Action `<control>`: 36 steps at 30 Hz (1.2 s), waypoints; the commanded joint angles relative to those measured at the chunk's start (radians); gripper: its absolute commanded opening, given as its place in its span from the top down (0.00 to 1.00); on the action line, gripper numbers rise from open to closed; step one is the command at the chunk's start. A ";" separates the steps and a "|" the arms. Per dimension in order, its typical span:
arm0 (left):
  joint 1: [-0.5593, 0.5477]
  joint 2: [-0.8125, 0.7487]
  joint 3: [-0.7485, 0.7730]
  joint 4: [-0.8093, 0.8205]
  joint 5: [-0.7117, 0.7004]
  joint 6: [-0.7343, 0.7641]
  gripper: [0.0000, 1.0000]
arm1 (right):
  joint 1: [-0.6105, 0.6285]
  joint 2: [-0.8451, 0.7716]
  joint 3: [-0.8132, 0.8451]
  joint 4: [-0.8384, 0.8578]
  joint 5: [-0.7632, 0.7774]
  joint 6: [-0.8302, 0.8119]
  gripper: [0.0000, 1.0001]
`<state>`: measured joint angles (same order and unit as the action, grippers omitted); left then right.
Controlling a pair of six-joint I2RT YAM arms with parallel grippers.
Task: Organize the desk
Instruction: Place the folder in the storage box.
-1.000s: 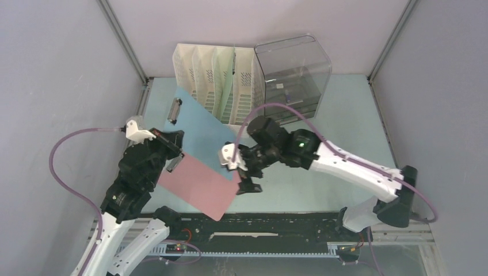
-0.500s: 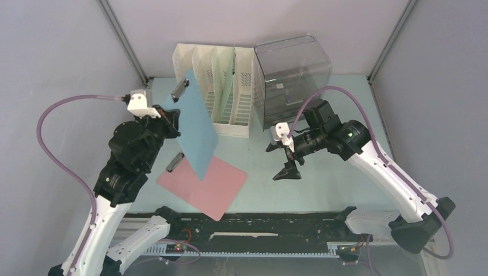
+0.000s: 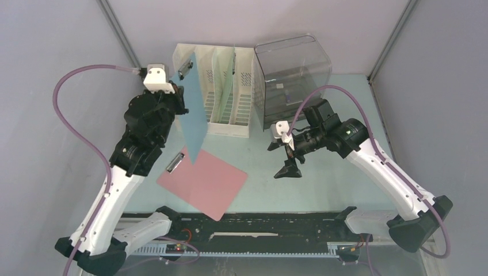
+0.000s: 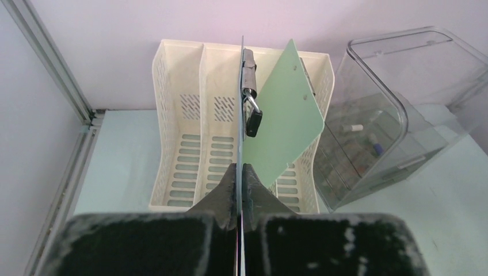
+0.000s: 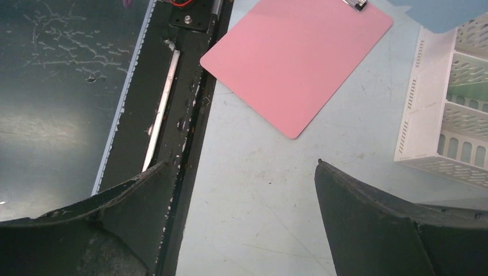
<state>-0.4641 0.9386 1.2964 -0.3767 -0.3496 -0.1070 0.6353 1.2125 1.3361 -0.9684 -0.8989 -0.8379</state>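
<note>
My left gripper (image 3: 182,103) (image 4: 240,167) is shut on the edge of a blue clipboard (image 3: 194,112) (image 4: 240,115). The board is held upright and edge-on, its metal clip (image 4: 250,92) at the far end, in front of the cream file organizer (image 3: 241,125) (image 4: 172,115). A green clipboard (image 3: 223,75) (image 4: 285,132) stands in one slot of the organizer. On the mint desk (image 3: 313,190) (image 5: 259,190), a pink clipboard (image 3: 204,183) (image 5: 299,57) lies flat. To its right my right gripper (image 3: 288,158) (image 5: 241,163) hangs open and empty above bare tabletop.
A clear plastic bin (image 3: 293,69) (image 4: 391,126) with small items inside stands to the right of the organizer. A black rail (image 3: 259,221) (image 5: 184,115) runs along the desk's near edge. Grey walls close in the left, right and back.
The left arm lifted the blue clipboard off the desk, turned it upright and carried it back toward the organizer. The right arm pulled right, then held still.
</note>
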 commanded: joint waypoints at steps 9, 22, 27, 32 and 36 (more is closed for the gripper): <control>0.069 0.118 0.043 0.386 -0.001 0.093 1.00 | -0.028 -0.017 -0.014 0.008 0.002 -0.024 0.00; 0.231 0.304 0.040 0.657 0.256 0.028 1.00 | -0.031 -0.019 -0.014 0.007 0.019 -0.029 0.00; 0.234 0.394 0.069 0.701 0.264 0.091 1.00 | -0.029 -0.014 -0.014 0.002 0.020 -0.036 0.00; 0.234 0.455 0.008 0.909 0.211 0.143 1.00 | -0.029 -0.005 -0.014 -0.006 0.022 -0.045 0.00; 0.234 0.518 0.039 0.957 0.188 0.171 1.00 | -0.028 0.001 -0.014 -0.010 0.024 -0.049 0.00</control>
<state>-0.2352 1.4292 1.2964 0.3866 -0.1299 0.0059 0.6109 1.2137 1.3228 -0.9699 -0.8726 -0.8677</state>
